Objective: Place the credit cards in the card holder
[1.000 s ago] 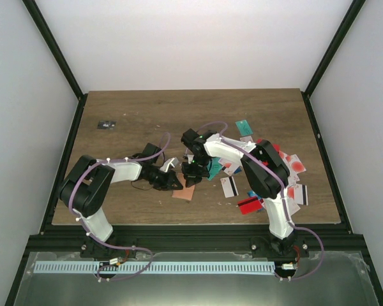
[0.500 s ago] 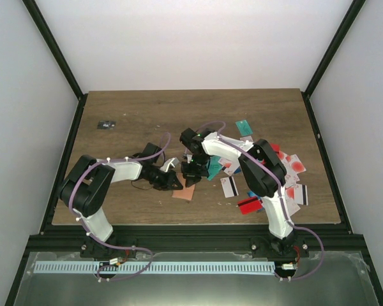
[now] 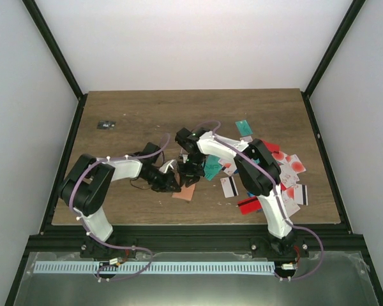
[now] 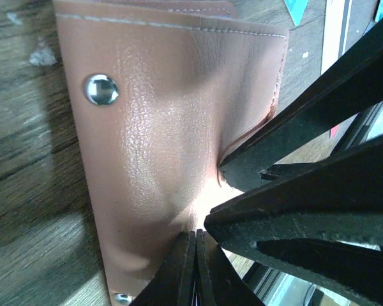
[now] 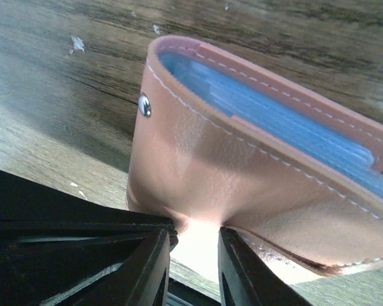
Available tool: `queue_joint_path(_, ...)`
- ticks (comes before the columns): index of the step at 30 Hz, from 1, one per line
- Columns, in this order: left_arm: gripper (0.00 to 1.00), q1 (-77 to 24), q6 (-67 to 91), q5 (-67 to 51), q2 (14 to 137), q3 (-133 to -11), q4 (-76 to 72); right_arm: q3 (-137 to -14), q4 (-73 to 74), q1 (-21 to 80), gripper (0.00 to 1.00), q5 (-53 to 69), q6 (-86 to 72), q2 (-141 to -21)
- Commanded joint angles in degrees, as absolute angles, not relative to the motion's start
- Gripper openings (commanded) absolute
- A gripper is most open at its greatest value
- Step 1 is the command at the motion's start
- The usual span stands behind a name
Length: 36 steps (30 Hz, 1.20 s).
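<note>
The left gripper [image 3: 170, 183] is closed tight and appears to nip the edge of the card holder [image 3: 184, 192] from its 9 o'clock. The holder lies on the table [image 3: 134, 108], toward 6 o'clock of its middle, with the blue pockets gaping slightly. At its 12 o'clock the right gripper [image 3: 190, 171] has its fingers a narrow slit apart astride the leather. Whether they clamp it, I cannot tell. The credit cards [image 3: 228, 186] lie scattered at 3 o'clock. It is best to pin one flap flat, lift the other gently, and spread the pockets wide before fetching a card.
</note>
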<state>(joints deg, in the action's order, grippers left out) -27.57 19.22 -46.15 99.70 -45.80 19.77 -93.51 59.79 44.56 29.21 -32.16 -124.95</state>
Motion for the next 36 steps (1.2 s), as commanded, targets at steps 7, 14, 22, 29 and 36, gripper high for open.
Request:
queue_joint_path(7,0.04,-30.94,17.4,-41.08,102.5,-43.83,22.06,-93.23,52.74,50.68,0.33,21.38,-32.67,-130.77)
queue_joint_path(14,0.06,-30.84,18.68,-37.79,97.24,-43.86,24.28,-92.24,43.83,49.94,0.36,28.0,-32.01,-124.44)
queue_joint_path(22,0.17,-30.64,22.5,-32.82,89.06,-44.5,26.17,-84.16,35.77,49.08,0.44,25.97,-31.04,-113.53)
queue_joint_path(29,0.34,-29.07,21.04,-27.84,84.8,-44.79,29.93,-73.92,33.68,47.72,0.54,20.06,-32.27,-104.28)
queue_joint_path(36,0.29,-28.56,18.54,-27.69,88.66,-45.13,29.89,-68.99,36.14,47.37,0.53,13.33,-34.03,-104.85)
